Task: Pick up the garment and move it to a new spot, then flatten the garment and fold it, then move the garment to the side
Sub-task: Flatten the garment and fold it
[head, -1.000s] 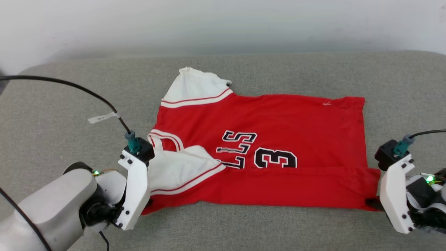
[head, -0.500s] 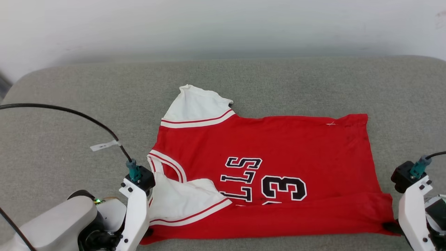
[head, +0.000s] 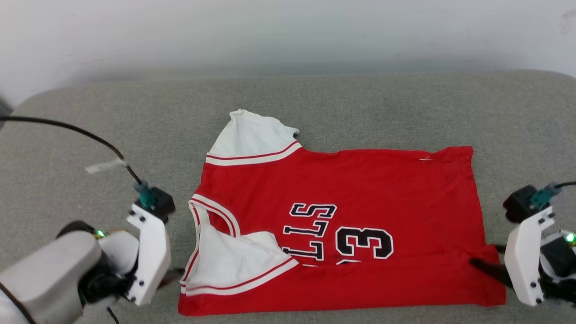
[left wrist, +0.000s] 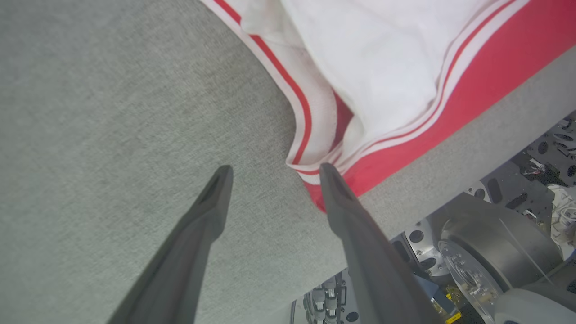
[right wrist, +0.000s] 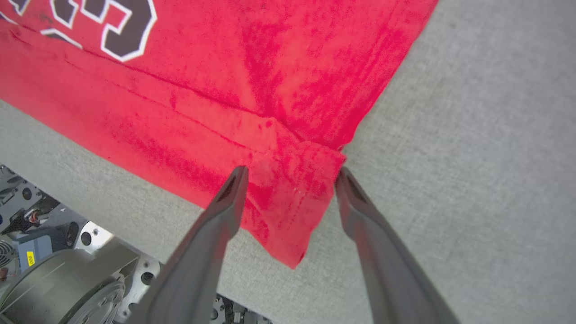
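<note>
2 wide open, empty: L gripper [left wrist: 274, 173] just beside garment [head: 360, 189] shoulder corner, R gripper [right wrist: 291, 174] astride hem corner; long axis L-R.

Open grey surface [head: 360, 103] all around garment [head: 369, 180]

Head view: high and set back, looking forward and down across the grey bench [head: 360, 103] onto the whole red jersey [head: 360, 189]. Left wrist view: close, looking along the left pincer [left wrist: 274, 172] at the jersey's near sleeve corner. Right wrist view: close, looking along the right pincer [right wrist: 291, 173] at the near hem corner. Both wrist views share the jersey's near edge with the head view.
</note>
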Robot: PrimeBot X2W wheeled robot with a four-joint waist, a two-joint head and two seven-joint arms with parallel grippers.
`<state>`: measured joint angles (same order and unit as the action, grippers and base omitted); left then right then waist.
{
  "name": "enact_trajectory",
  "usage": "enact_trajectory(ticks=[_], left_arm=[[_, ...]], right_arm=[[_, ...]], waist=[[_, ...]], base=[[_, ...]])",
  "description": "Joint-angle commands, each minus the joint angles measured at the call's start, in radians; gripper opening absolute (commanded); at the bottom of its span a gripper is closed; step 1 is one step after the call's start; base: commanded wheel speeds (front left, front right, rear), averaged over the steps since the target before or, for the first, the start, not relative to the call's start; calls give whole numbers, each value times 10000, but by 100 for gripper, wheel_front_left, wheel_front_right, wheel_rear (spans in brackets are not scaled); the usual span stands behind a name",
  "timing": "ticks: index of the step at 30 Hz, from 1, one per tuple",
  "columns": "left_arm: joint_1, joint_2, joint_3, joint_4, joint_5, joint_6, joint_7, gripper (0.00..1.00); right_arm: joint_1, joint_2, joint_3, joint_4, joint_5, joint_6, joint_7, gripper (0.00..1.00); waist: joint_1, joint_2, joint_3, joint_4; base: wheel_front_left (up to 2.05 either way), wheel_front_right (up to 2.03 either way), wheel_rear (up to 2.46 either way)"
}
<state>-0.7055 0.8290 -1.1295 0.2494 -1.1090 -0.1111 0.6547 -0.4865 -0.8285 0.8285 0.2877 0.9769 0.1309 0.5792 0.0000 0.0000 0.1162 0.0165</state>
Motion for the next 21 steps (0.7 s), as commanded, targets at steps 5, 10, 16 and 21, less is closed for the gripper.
enact_trajectory(ticks=[5, 10, 16, 21], left_arm=[[-814, 294, 596, -155, 133, 5, -527, 100], [-1745, 288, 1071, 42, 481, 137, -859, 100], [-3046, 15, 1582, 788, 519, 70, -856, 100], [-4248, -296, 1998, 1451, 191, 62, -242, 100]], right_arm=[[-225, 154, -873, -611, -590, -4, -1720, 100], [-126, 571, -2193, -1099, -1586, -4, -3696, 100], [424, 1563, -4111, -1926, -3020, -4, -5220, 100], [1232, 2552, -5742, -3011, -4195, -4, -5732, 100]], waist=[[0, 0, -170, -58], [0, 0, 86, -274], [0, 0, 766, -739], [0, 0, 1500, -1111]], base=[[0, 0, 0], [0, 0, 0], [0, 0, 0], [0, 0, 0]])
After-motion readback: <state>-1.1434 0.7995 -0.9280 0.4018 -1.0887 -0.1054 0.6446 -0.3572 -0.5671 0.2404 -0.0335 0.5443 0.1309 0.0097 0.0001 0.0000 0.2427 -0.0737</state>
